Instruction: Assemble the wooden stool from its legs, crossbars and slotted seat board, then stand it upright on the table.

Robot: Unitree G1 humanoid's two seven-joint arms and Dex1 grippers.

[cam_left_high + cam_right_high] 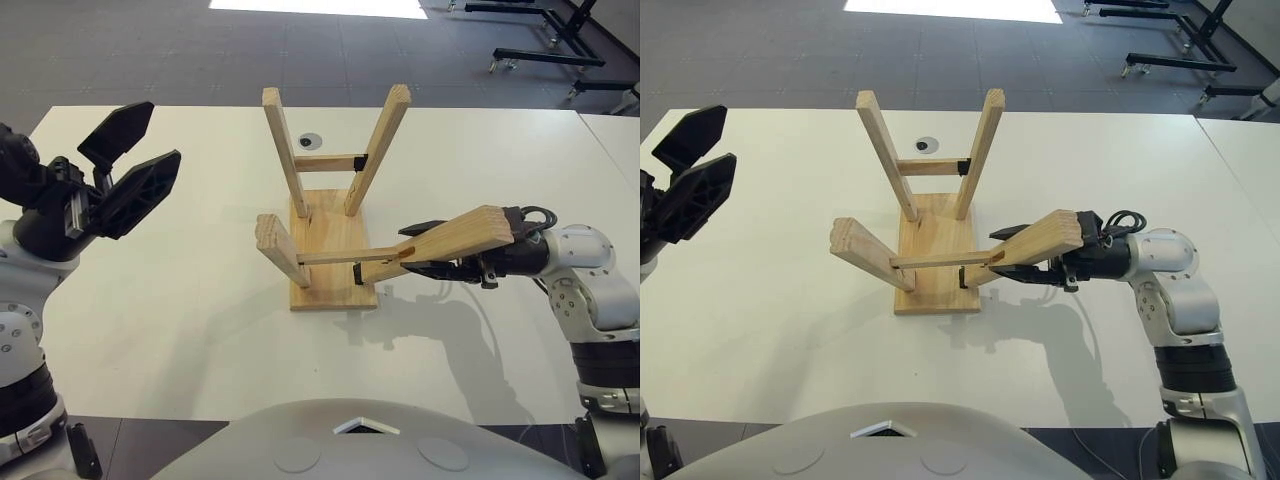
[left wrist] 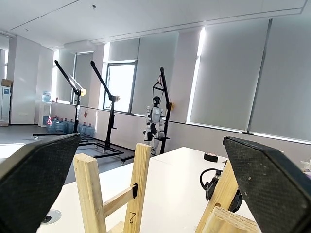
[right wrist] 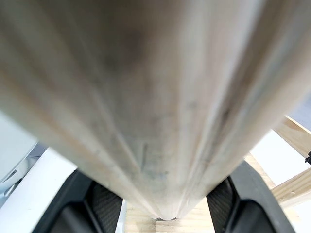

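Note:
The slotted seat board (image 1: 322, 293) lies flat on the white table. At its far end two legs (image 1: 285, 150) (image 1: 380, 145) rise from it, joined by a crossbar (image 1: 325, 163). At the near end, a left leg (image 1: 280, 250) and a right leg (image 1: 455, 237) lean outward, linked by a thin crossbar (image 1: 345, 257). My right gripper (image 1: 415, 250) is shut on the near right leg, whose wood fills the right wrist view (image 3: 146, 97) between the black fingers (image 3: 97, 204). My left gripper (image 1: 160, 132) is open, raised over the table's left side, apart from the stool. Its wrist view looks between its fingers (image 2: 39, 174) at the far legs (image 2: 141, 184).
A small round grommet (image 1: 311, 141) sits in the table behind the stool. A second table (image 1: 620, 135) adjoins on the right. A black tape roll (image 2: 210, 157) lies on the table in the left wrist view. Bare tabletop (image 1: 200, 330) spreads left of and in front of the board.

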